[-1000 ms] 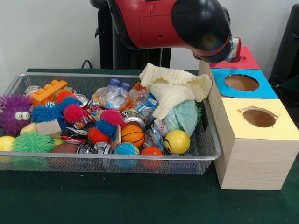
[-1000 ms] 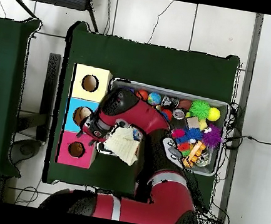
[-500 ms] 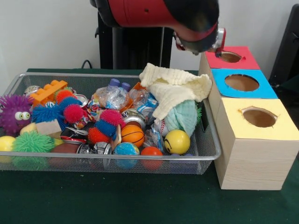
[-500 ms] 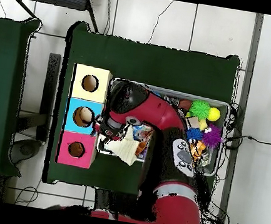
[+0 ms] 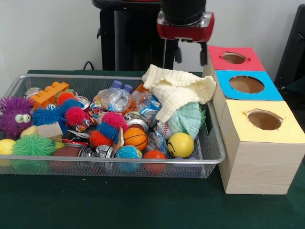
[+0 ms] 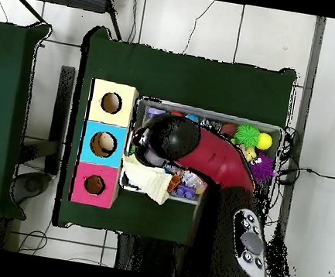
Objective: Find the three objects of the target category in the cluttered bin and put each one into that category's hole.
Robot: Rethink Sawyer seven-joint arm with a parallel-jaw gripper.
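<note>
Showed a red and black arm (image 6: 215, 156), silver-edged red wrist, two short black fingers (image 5: 177, 55), grey button pad (image 6: 250, 244).

In the front view, the wire-mesh bin (image 5: 209, 143) takes the table's left and middle, with three boxes in a row touching its right side. The knitted cloth (image 5: 178, 90) lies atop the bin's far right corner, the gripper (image 5: 190, 55) above it.
</note>
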